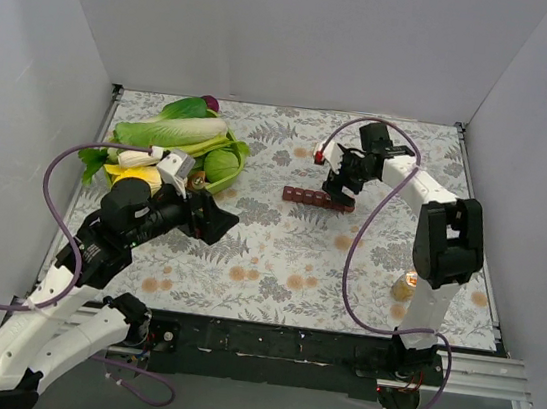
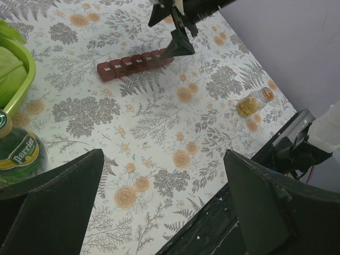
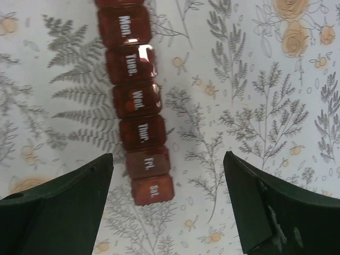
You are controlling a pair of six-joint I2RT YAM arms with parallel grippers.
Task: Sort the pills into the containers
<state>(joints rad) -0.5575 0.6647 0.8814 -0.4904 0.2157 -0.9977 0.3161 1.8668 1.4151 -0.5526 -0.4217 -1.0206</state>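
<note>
Hovering right gripper (image 3: 167, 158) over the containers (image 3: 139, 103) — jaws wide, nothing held, centred above the strip's Sat end, probably lining up to open lids. My left gripper (image 2: 163, 154) open too — well clear of the strip.

Surface finishes on your table.
Containers (image 3: 139, 106): glossy, translucent dark-red plastic; tablecloth (image 1: 277, 255): matt printed cloth; bowl (image 2: 27, 74): smooth green plastic.

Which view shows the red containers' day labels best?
Right wrist: the containers run down the centre, labels Mon. to Sat. readable. Left wrist shows the strip small and slanted; top external, a thin red bar partly under the right end effector.
</note>
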